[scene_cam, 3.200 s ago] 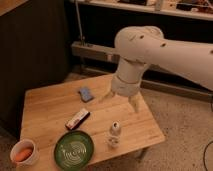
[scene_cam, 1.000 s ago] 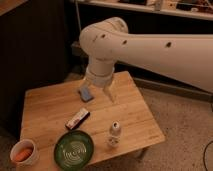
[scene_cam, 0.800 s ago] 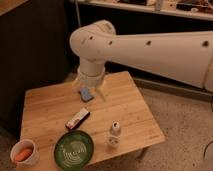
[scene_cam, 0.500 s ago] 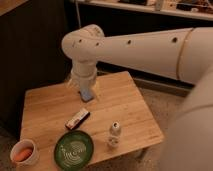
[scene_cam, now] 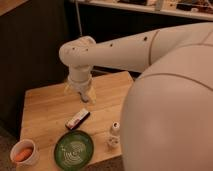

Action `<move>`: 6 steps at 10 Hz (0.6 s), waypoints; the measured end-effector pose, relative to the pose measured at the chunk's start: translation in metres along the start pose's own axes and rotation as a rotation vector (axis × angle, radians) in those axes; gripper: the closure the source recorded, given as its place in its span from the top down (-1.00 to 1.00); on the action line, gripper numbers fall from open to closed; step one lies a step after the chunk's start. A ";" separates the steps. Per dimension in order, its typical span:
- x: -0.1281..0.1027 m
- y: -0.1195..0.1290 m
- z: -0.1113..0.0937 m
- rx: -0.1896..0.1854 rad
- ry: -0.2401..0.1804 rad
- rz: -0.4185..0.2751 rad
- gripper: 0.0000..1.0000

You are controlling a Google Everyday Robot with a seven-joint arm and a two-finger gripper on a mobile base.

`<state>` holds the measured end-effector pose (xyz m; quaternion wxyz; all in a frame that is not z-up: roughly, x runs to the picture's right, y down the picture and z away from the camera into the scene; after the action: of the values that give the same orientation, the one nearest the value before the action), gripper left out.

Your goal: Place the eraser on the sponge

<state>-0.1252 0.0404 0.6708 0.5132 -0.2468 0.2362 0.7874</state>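
Note:
The eraser, a small pale block with a black side strip, lies on the wooden table just behind the green plate. My gripper hangs from the big white arm over the middle of the table, a little behind the eraser and apart from it. The sponge is hidden, with the gripper covering the spot behind the eraser.
A round green plate sits at the table's front edge. A small white bottle stands to its right. A white bowl holding something orange is at the front left corner. The arm's bulky white link fills the right side of the view.
The arm has swung left and toward the camera, now filling the right side. The gripper has moved over the sponge's spot and hides it. The eraser has not moved.

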 end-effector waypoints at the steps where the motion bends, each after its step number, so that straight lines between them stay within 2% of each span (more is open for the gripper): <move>1: 0.001 0.005 0.013 -0.005 0.019 -0.005 0.60; 6: 0.010 0.028 0.068 -0.003 0.077 -0.038 0.60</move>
<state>-0.1648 0.0794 0.7198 0.5184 -0.2820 0.2499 0.7676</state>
